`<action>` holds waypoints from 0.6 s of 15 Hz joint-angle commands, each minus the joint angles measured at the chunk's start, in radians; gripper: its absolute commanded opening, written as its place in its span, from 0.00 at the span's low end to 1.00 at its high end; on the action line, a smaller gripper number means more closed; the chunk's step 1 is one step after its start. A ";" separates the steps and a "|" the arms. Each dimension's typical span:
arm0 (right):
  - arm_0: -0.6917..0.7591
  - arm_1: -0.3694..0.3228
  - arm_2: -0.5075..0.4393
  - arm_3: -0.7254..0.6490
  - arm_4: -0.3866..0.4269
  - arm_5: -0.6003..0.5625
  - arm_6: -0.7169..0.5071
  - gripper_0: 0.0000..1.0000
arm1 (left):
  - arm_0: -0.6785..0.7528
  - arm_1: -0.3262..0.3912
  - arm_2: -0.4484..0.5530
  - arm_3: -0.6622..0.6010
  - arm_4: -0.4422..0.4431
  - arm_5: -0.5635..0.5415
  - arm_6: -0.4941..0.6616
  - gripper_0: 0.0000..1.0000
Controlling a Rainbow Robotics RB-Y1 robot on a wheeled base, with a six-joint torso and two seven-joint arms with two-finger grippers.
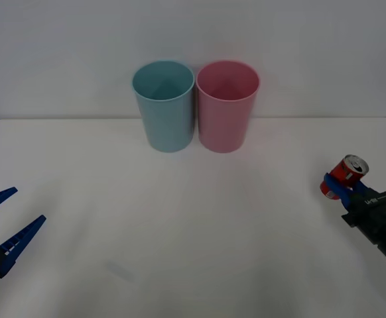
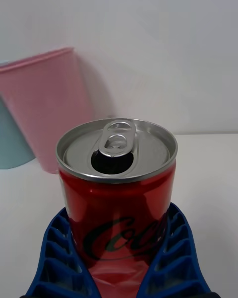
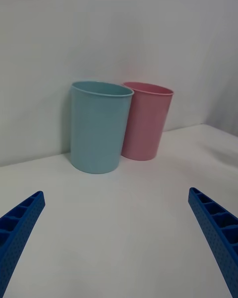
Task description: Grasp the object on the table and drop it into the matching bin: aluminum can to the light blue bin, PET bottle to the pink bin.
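Right gripper (image 1: 334, 186) sits at the right edge of the table (image 1: 193, 225), clamped on the aluminum can (image 1: 345, 174). We see both blue fingers (image 2: 54, 258) wrapped against the can's lower sides, silver top and pull tab up, mouth open. Can is tilted slightly, well right of both bins. Left gripper (image 1: 0, 222) sits near the left edge, fingers spread wide, holding nothing. Light blue bin (image 1: 164, 106) and pink bin (image 1: 227, 106) stand upright at the far centre, side by side, just about touching, blue on the left. Tabletop is plain white; a plain white wall stands behind.
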 commanded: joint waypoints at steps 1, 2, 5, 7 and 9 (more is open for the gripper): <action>0.055 0.000 0.000 -0.116 0.016 -0.030 -0.096 0.00 | 0.000 0.000 0.000 0.000 0.000 0.000 0.000 1.00; 0.066 0.000 -0.001 -0.144 0.016 -0.043 -0.117 0.00 | 0.000 0.000 0.000 0.000 0.000 0.000 0.000 1.00; 0.093 0.000 -0.008 -0.227 0.016 -0.082 -0.177 0.00 | 0.000 0.000 0.000 0.000 0.000 0.000 0.000 1.00; 0.098 0.000 -0.014 -0.280 0.016 -0.109 -0.220 0.00 | 0.000 0.000 0.000 0.000 0.000 0.000 0.000 1.00; 0.095 -0.003 -0.017 -0.329 0.017 -0.115 -0.225 0.00 | 0.000 0.000 0.000 0.000 0.000 0.000 0.000 1.00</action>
